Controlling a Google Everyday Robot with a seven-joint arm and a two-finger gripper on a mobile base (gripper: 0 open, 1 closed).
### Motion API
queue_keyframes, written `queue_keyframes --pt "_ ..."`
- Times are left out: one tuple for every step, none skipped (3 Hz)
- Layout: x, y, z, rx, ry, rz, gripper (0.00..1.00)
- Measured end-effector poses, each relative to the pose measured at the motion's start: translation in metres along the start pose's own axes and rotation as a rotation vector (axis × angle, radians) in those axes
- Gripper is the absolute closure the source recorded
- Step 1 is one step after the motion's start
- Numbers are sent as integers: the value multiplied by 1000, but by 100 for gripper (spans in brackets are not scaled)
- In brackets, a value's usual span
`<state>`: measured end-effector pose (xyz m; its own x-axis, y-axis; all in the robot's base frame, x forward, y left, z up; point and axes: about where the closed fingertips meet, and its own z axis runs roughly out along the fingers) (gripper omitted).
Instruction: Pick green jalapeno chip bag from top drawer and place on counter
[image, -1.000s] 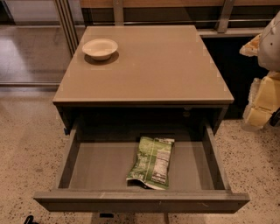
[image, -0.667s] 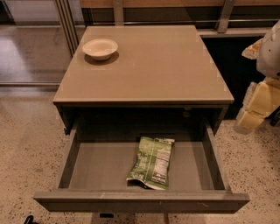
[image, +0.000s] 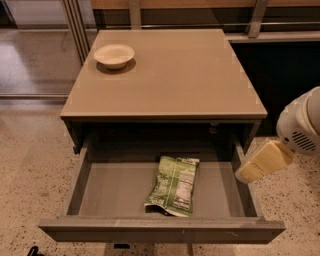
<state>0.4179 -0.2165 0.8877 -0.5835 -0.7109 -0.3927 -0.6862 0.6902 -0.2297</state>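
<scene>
Gripper: camera view, right edge, just beside right wall of top drawer; open or closed, cannot tell. Green jalapeno chip bag: flat on drawer floor, left of gripper, slightly lower; long axis roughly front-to-back.

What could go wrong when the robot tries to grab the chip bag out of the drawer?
1. The gripper hangs beside the right wall of the open drawer. Going in, it might bump that wall.
2. The chip bag lies flat on the drawer floor, so it may be hard to pinch and could slip out.
3. A bowl sits at the back left of the counter. Putting the bag down there could knock it.
</scene>
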Motion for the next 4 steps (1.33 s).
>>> queue_keyframes --pt "-6 -7 15 40 -52 115 0" --pt "-6 -7 15 40 -52 115 0" --pt "7 7 49 -32 -32 254 0" --pt "-3 33 106 -155 -17 344 0"
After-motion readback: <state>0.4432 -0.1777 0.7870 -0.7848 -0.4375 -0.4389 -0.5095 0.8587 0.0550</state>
